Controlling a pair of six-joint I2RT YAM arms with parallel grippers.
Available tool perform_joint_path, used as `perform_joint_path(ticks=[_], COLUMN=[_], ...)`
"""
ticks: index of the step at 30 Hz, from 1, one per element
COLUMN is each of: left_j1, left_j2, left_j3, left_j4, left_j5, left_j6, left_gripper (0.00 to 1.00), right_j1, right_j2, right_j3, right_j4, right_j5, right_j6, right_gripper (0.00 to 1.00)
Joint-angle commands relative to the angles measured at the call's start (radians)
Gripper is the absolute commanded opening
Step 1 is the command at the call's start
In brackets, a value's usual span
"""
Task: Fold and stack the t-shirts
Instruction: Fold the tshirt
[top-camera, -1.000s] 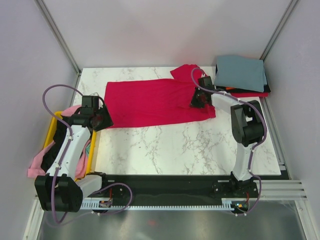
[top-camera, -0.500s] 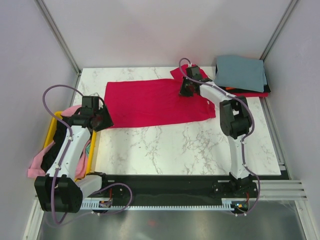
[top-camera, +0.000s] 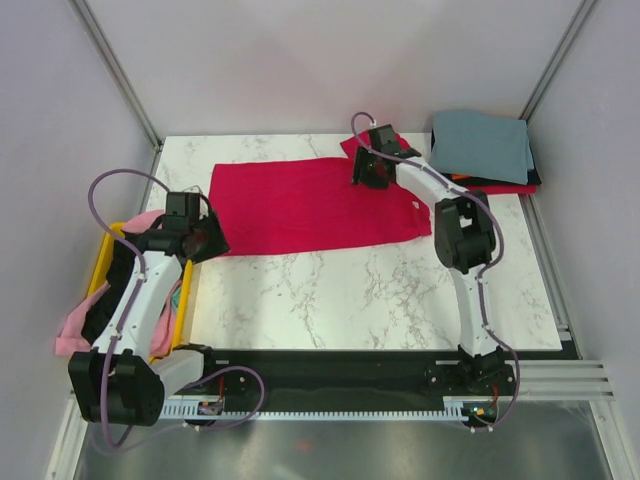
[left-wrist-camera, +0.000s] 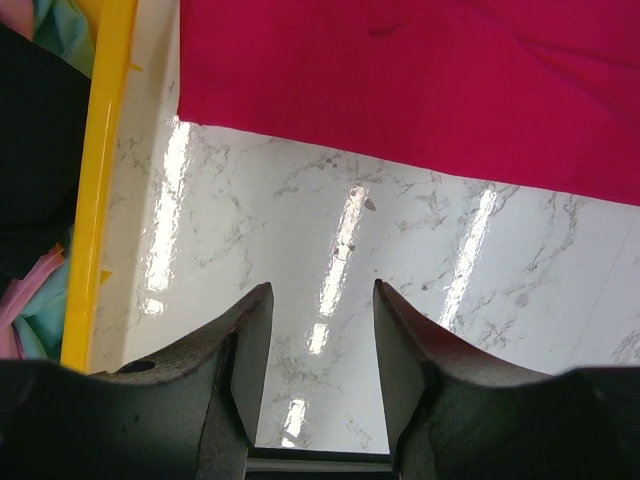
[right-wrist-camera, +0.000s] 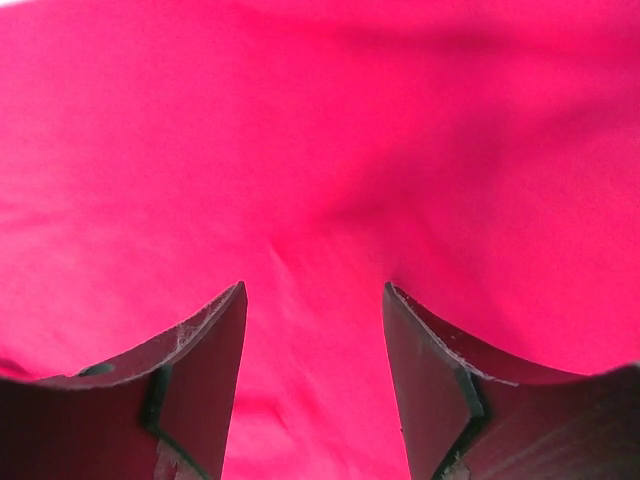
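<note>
At my far left the yellow bin (top-camera: 103, 250) holds the unfolded t-shirts (top-camera: 72, 330). Its rim runs just beside my left claw (left-wrist-camera: 320, 300), so I should not swing that way. That claw hangs with its jaws apart and nothing between them, over bare tabletop (top-camera: 350, 290), just short of the near left corner of the crimson t-shirt (top-camera: 290, 205). The shirt lies spread flat across the far half.

I judge the step to be a 2-claw fold. I should slide 1 finger under the edge, pinch the cloth cleanly, and lift both ends level. My right claw (right-wrist-camera: 314, 295), also spread and empty, hovers low over the shirt's far right part. Further right, in the far corner, the folded grey-blue t-shirt (top-camera: 480, 145) lies on top of other folded ones. The open room lies toward me.
</note>
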Motion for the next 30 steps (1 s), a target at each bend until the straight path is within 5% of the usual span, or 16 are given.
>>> perform_joint_path(ticks=[1,5,11,21,30], left_j1=[-0.008,-0.025,-0.068,-0.054,0.002], left_j2=[0.006,0.013,0.114,0.238,0.296], left_j3=[-0.002,-0.006,-0.014,-0.081,-0.128], left_j4=[0.029,0.023,0.02,0.207,0.282], left_j5=[-0.006,-0.024,-0.023,0.017,-0.122], left_j6=[0.036,0.01,-0.105,-0.295,-0.323], left_gripper=[0.52,0.5,0.49,0.5,0.54], right_j1=[-0.047,-0.125,-0.168,-0.263,-0.288], right_j2=[-0.265,-0.646,-0.862,-0.769,-0.611], right_j3=[-0.155,-0.679,-1.06,-1.127,-1.058], right_j4=[0.034,0.223,0.234,0.34,0.426], right_j5=[0.069,0.087,0.171,0.055,-0.029], right_j6=[-0.03,0.011,0.071,0.087,0.071], right_gripper=[0.65,0.64,0.54,0.41,0.39])
